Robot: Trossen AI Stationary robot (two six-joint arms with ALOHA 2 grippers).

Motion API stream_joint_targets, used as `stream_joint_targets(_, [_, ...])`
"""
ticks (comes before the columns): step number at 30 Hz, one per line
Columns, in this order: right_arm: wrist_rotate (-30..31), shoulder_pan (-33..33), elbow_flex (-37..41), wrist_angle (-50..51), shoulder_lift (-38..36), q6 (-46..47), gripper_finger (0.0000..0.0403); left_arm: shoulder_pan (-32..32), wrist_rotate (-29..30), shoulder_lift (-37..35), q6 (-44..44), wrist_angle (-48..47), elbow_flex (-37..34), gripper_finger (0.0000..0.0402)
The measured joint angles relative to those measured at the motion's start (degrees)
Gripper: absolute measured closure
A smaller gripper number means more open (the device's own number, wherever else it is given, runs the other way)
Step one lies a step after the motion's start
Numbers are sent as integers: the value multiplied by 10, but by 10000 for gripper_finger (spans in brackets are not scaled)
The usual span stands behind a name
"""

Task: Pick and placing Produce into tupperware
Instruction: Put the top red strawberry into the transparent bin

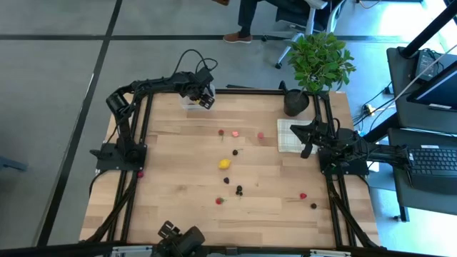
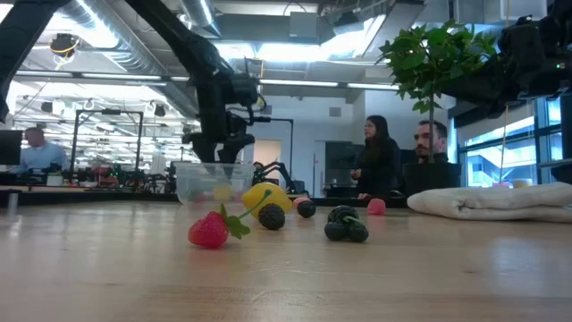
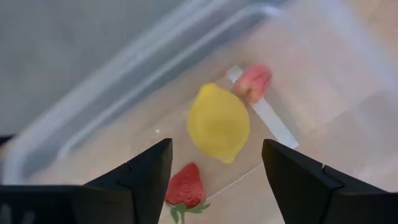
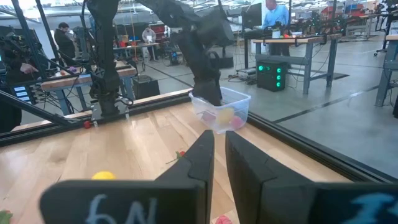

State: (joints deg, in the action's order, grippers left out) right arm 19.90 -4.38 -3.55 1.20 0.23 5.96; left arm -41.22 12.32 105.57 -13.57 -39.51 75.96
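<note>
Near on the bench (image 1: 178,178): scattered fruit (image 1: 225,163), right of the tub (image 1: 191,102). Left gripper (image 3: 216,168) over tub, jaws wide, empty. Right gripper (image 4: 219,155) jaws closed, nearer the fruit.

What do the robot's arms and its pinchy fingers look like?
Both arms are dark, made of thin jointed bars. The left arm has a black cable looping over it. Each gripper has two flat black fingers. The right gripper carries pale scribbled markings.

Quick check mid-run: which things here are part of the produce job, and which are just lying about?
Job: tupperware under the open left gripper, holding a lemon and strawberry; loose lemon and berries.
Lying about: white cloth, potted plant.
</note>
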Motion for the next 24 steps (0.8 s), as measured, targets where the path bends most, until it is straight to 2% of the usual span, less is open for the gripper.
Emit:
stream_joint_targets(5, [0,0,0,0,0,0,358,21,0,-64,28,7,0,159])
stream_joint_targets(10, [0,0,0,0,0,0,358,72,0,-144,79,10,0,159])
stream_joint_targets(12, [0,0,0,0,0,0,358,102,-20,-168,108,8,1,159])
stream_joint_targets(14, [0,0,0,0,0,0,358,132,-67,-184,144,-1,1,159])
stream_joint_targets(18, [0,0,0,0,0,0,358,188,-144,-190,205,0,1,159])
stream_joint_targets(24, [0,0,0,-1,0,0,358,245,-133,-155,326,-4,0,159])
